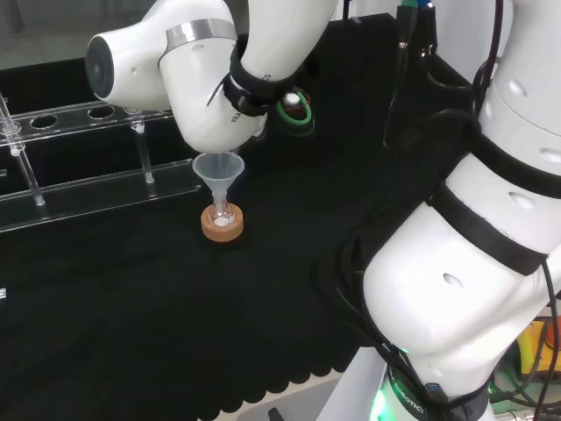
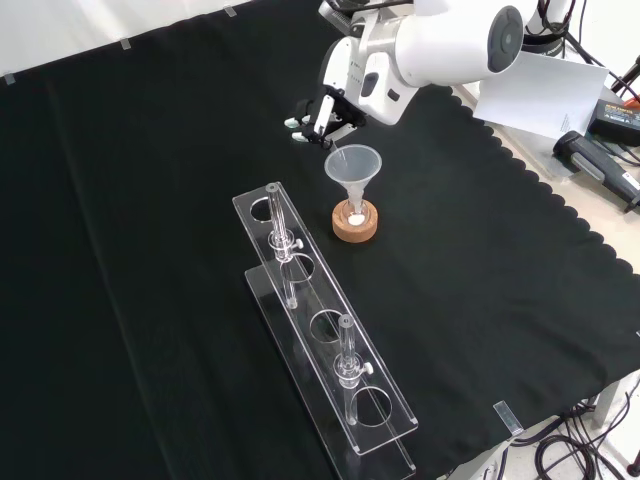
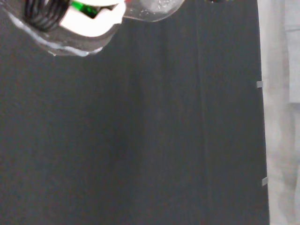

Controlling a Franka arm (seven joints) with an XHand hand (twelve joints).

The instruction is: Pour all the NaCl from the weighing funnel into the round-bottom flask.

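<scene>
fingers (image 2: 322, 112) visible from the front hover beside the funnel (image 2: 353, 165).

The hand (image 2: 325, 110), just above the funnel (image 2: 353, 168), is mostly hidden behind the arm's white link; its finger position cannot be told. Below the funnel, the clear flask's outline is too faint to make out.

Bright even overhead light, faint shadows, glare on white arm link (image 2: 450, 45), wrist view blurred
</scene>
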